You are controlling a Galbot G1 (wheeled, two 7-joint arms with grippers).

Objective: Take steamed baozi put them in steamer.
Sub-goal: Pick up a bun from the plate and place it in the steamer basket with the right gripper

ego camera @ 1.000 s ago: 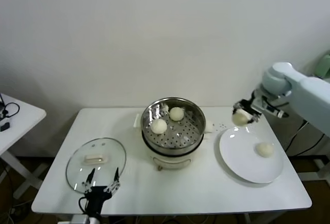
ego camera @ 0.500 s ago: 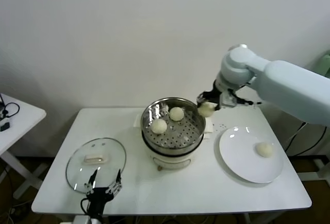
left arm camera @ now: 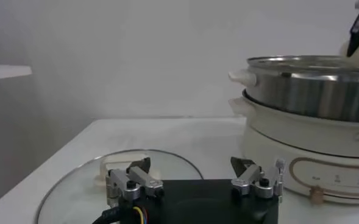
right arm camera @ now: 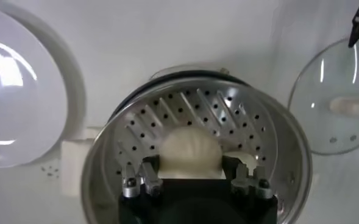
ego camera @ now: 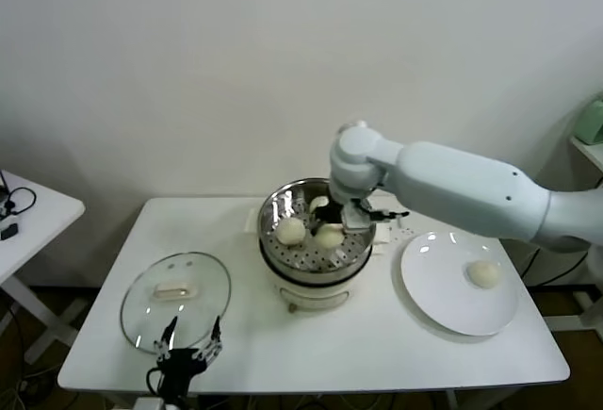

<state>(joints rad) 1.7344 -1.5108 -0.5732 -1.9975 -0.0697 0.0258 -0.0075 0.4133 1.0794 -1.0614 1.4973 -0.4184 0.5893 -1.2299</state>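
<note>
**Right pincer holds a bun down inside the steamer**

Head view: the right gripper (ego camera: pixel 332 224) reaches into the steamer (ego camera: pixel 317 205) from the plate side, its jaws held wide by a steamed baozi (ego camera: pixel 329 236) that hangs low over the perforated floor. A second bun (ego camera: pixel 290 230) lies just beside the pincer, toward the robot's left. A third (ego camera: pixel 317 204) peeks out behind the pincer, toward the wall, mostly hidden. The fourth bun (ego camera: pixel 484 273) sits well apart from the pincer on the white plate (ego camera: pixel 443 304), to the right of the pot. The left gripper (ego camera: pixel 187 353) is parked at the near table edge, just in front of the glass lid (ego camera: pixel 175 299), with its fingers spread.

Left wrist view: the left pincer (left arm camera: pixel 194 177) stands wide with nothing between its tips. The lid (left arm camera: pixel 85 182) lies flat directly under and ahead of it, and the steamer (left arm camera: pixel 311 85) on its cream pot rises farther off.

Right wrist view: the right pincer (right arm camera: pixel 195 173) is pinched on the bun (right arm camera: pixel 189 152), which fills the gap between its fingers. The holed steamer floor (right arm camera: pixel 197 112) lies beyond it. The plate (right arm camera: pixel 17 103) and the lid (right arm camera: pixel 334 100) sit on opposite sides.
</note>
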